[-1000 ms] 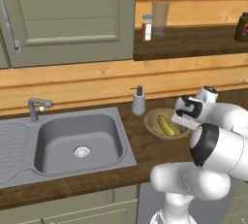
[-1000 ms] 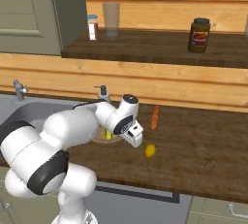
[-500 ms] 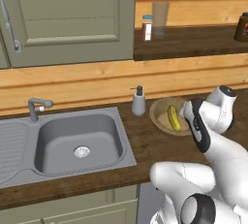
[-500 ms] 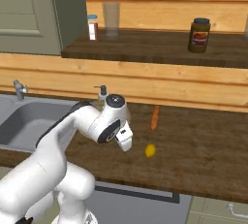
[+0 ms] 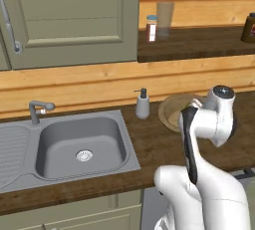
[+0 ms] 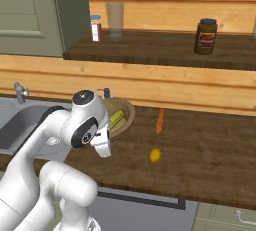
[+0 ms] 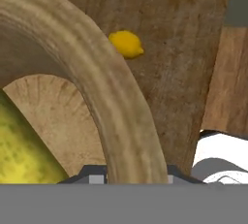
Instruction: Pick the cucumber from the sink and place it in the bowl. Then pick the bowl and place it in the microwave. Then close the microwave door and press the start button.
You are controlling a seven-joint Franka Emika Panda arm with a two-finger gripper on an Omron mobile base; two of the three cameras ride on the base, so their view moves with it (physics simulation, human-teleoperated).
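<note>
The wooden bowl (image 6: 128,111) is held up above the dark counter to the right of the sink (image 5: 56,139), and the yellow-green cucumber (image 6: 117,118) lies inside it. My gripper (image 6: 104,143) is at the bowl's near edge, shut on its rim. In the hand view the thick rim of the bowl (image 7: 87,63) runs down between the two tips of the gripper (image 7: 133,177), with the cucumber (image 7: 22,155) at lower left inside. From the left base view my arm hides most of the bowl (image 5: 172,108). The microwave and its door are out of view.
A soap dispenser (image 5: 143,103) stands between sink and bowl. A lemon (image 6: 155,155) and a carrot (image 6: 159,121) lie on the counter right of the bowl. The shelf above carries a glass (image 6: 114,19), a shaker (image 6: 95,28) and a jar (image 6: 206,36).
My arm has swung and turned its elbow over while the hand stayed at the bowl's rim. The bowl with the cucumber has shifted slightly. The jaws kept the same width.
</note>
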